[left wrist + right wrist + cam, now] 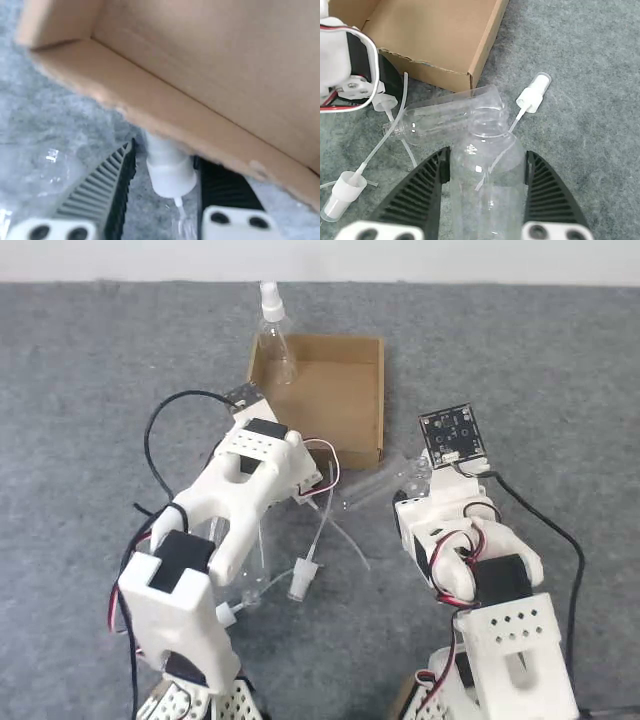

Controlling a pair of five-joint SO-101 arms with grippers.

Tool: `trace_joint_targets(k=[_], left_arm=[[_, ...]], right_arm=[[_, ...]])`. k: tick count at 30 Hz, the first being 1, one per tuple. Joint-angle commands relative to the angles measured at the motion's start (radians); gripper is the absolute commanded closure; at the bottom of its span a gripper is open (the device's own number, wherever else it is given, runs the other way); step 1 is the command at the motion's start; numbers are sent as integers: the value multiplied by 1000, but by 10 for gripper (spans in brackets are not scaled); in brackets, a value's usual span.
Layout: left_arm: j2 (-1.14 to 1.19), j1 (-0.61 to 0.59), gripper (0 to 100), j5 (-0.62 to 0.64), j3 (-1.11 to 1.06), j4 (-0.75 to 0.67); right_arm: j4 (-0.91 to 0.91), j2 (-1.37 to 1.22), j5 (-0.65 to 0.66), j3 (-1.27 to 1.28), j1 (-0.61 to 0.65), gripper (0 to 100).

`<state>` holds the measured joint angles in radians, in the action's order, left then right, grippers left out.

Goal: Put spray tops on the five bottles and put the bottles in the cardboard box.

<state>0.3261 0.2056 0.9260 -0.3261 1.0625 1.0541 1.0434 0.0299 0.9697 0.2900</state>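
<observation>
Left gripper (165, 160) is closing around a spray top (168, 174) by the box (210, 75) wall and may snag there; right gripper (486, 155) clasps a bottle (485, 192).

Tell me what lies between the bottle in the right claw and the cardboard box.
A second clear bottle lies on its side on the carpet. It lies across the path from the held bottle in the right claw to the near wall of the cardboard box.
</observation>
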Motion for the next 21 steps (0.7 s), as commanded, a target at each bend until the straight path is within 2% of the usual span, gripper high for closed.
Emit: trace_joint_targets(k=[1,7,12,21], left_arm=[[-9,-5,839,9,44,9],[-14,-9,993,6,41,11],[-15,0,988,8,64,77],[-15,-5,989,3,208,338]], right_arm=[[-22,25,-2,-11,-13,890],[-22,25,-2,-11,-13,890],[-22,25,-2,-11,-33,890],[-25,25,-2,-11,-50,890]])
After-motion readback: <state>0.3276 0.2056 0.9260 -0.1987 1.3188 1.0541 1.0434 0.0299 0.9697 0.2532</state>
